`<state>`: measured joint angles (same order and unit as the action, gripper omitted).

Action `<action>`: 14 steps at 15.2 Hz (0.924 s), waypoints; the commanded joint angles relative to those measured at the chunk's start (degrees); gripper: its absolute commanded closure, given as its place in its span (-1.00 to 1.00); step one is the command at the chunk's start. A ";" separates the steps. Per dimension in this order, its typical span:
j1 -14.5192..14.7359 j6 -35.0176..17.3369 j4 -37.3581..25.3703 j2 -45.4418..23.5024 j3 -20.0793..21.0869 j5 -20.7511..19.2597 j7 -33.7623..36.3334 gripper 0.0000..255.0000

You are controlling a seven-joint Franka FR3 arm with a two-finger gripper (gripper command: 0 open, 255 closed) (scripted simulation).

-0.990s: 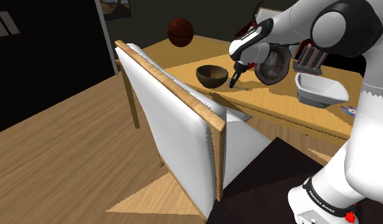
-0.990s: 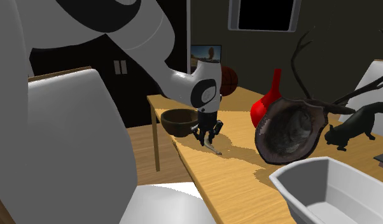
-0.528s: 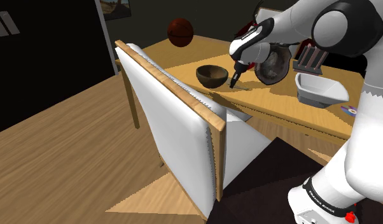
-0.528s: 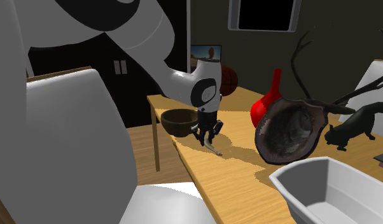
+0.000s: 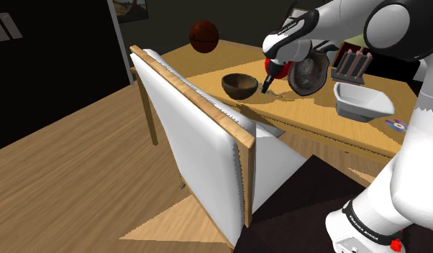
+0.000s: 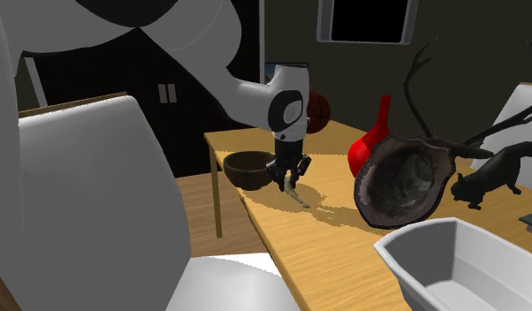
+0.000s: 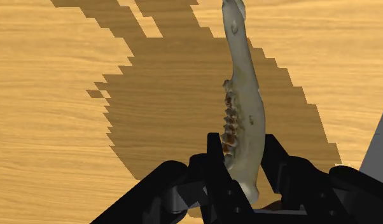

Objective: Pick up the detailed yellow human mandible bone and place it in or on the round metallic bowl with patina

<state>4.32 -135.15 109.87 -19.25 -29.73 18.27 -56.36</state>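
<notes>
The grasp looks made and the lift is the step in hand: the claw (image 7: 243, 156) is clenched on the pale yellowish mandible (image 7: 244, 102), its two black fingers pressing the bone's flanks near one end, just beside the row of brownish teeth. The rest of the jawbone runs out beyond the fingertips and away from the claw, over the shadowed wood of the desk (image 7: 69, 95). In the second exterior view the bone hangs slanting below the claw, and it is hard to tell there whether its far tip has cleared the desk or rests on it. The dark round bowl (image 6: 245, 168) stands on the desk just beside the claw, toward that view's left, and nothing lies between them. The next move calls for raising the bone above the bowl's rim, carrying it the short way across until it hangs over the hollow, then lowering and releasing; since the bone is long and held near one end, it may swing or catch the rim.
</notes>
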 commanded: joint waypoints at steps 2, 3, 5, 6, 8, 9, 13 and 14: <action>0.47 1.78 -0.70 1.29 -0.51 -1.18 0.96 1.00; 0.58 2.40 -0.99 1.68 -0.67 -1.54 1.23 1.00; 0.78 3.65 -1.61 2.44 -0.95 -2.23 1.75 1.00; 0.87 4.28 -1.94 2.80 -1.09 -2.56 2.00 1.00; 1.04 5.55 -2.65 3.50 -1.33 -3.20 2.48 1.00; 1.12 6.20 -3.02 3.83 -1.45 -3.51 2.72 1.00; 1.38 8.82 -4.65 5.06 -1.84 -4.64 3.59 1.00; 1.43 9.49 -5.09 5.34 -1.92 -4.90 3.79 1.00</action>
<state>5.73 -126.38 105.35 -14.07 -31.58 13.57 -52.75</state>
